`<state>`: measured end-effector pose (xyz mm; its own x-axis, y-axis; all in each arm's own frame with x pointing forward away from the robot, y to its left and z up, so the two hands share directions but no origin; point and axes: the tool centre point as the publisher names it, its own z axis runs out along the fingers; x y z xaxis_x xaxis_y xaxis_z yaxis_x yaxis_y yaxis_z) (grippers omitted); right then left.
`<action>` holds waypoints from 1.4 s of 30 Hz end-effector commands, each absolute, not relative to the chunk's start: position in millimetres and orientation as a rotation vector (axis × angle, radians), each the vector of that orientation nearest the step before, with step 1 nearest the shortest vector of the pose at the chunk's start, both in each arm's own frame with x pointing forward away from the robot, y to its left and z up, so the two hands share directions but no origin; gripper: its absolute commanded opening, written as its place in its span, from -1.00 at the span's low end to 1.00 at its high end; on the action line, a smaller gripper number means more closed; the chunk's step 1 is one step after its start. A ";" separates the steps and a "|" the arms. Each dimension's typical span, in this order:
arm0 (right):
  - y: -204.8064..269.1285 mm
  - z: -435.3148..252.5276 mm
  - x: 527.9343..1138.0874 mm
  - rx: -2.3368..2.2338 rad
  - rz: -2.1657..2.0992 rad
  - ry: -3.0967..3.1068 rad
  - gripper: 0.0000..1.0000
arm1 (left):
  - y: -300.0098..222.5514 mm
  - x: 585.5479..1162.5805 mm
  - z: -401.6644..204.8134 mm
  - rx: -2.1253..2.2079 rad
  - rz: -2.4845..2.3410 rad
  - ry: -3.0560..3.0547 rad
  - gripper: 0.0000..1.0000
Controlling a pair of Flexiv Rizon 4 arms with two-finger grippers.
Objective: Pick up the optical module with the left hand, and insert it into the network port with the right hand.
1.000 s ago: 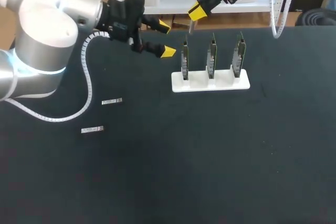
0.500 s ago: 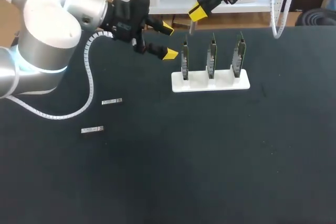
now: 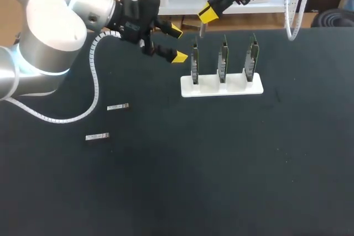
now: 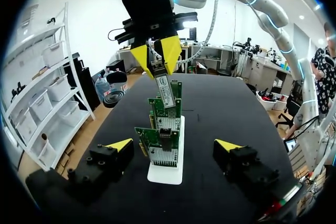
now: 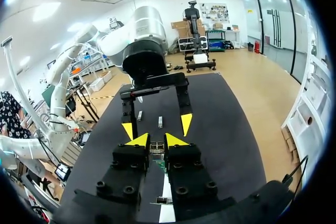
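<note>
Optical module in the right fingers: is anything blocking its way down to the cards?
Nothing visible. The optical module hangs from the right gripper just above the cards; the open left gripper sits beside them, not under it.

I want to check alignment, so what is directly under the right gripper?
The optical module held in the right gripper points down toward the network cards in the white stand. Its upper end is hidden between the fingers.
</note>
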<state>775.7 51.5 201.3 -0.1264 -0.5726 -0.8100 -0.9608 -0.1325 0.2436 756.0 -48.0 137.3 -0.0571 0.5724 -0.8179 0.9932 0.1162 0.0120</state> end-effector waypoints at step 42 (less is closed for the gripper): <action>68.2 184.8 776.9 -1.777 0.985 1.863 -1.00 | -48.2 756.6 137.2 1.537 -0.788 1.708 1.00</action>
